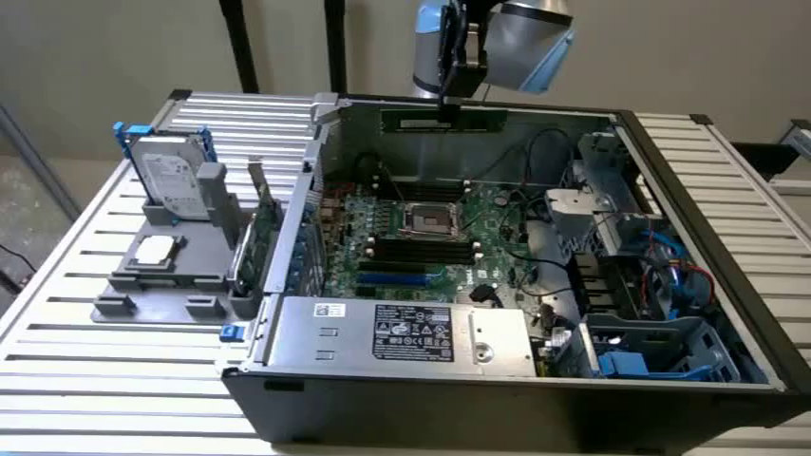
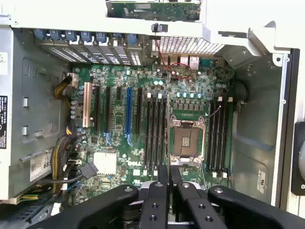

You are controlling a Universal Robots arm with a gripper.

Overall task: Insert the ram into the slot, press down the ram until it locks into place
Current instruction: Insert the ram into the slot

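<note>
Green ram [image 1: 480,121] seemingly clamped in claw [image 1: 446,106], high above the slot [image 2: 149,131].

Looks like a robotics lab or test cell. An open computer case [image 1: 507,380] sits on a slatted metal surface [image 1: 114,380]. A grey parts holder [image 1: 159,280] beside it keeps a hard drive [image 1: 171,185] upright. Robot arm [image 1: 514,38] overhead, bare wall [image 1: 102,47] behind.

The gripper [image 2: 169,168] was black and the ram [image 1: 445,121] it held was green. Below it, the board [image 2: 143,81] was green with black slots [image 2: 156,129] and one blue slot [image 2: 128,112]. Around stood a grey case [image 2: 28,119] on a pale, ribbed table [image 1: 76,380].
</note>
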